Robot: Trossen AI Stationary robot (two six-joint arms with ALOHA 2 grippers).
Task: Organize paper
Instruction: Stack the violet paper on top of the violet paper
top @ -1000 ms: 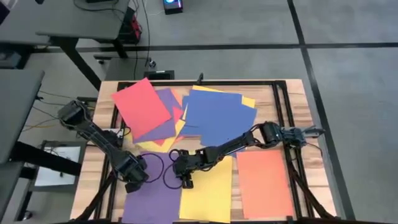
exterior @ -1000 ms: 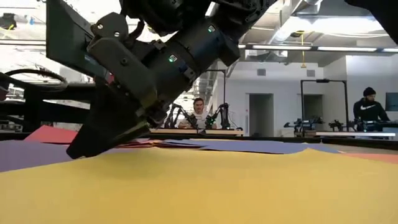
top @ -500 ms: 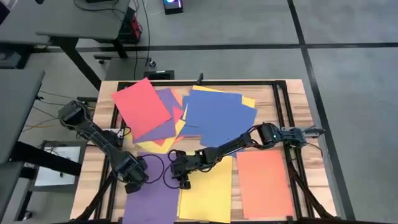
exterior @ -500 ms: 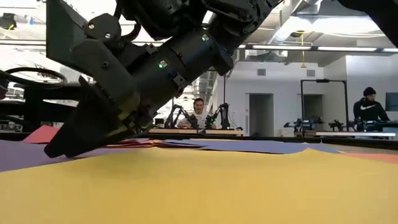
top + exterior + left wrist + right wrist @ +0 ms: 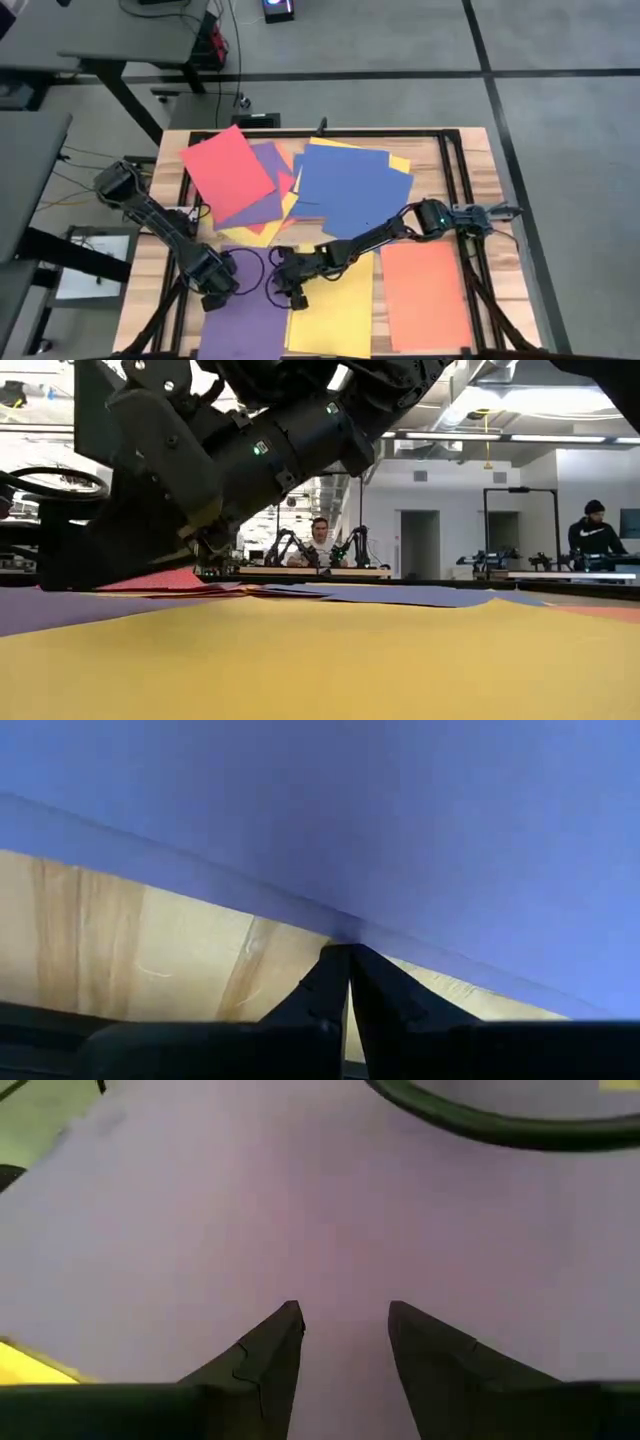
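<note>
The right hand [image 5: 292, 296] has barely moved over the last second, staying at the seam between the yellow sheet [image 5: 335, 310] and the purple sheet [image 5: 243, 322] at the near edge of the worktop [image 5: 470, 150]; its wrist view now looks down on purple paper with its fingers [image 5: 270, 1352] parted and grasping nothing; judging by this, it is busy with the purple sheet, with yellow and the orange sheet [image 5: 424, 282] already laid out in a row. The left hand [image 5: 213, 297] has stayed at that purple sheet's edge, clenched with its fingers [image 5: 345, 982] pressed together; whether paper is pinched between them I cannot tell. The unsorted heap, topped by a red sheet [image 5: 226, 170] and a blue sheet [image 5: 352, 182], lies at the far side; its lower sheets are mostly covered. In the low view the right hand's tip shows at the left, just over the purple sheet.
</note>
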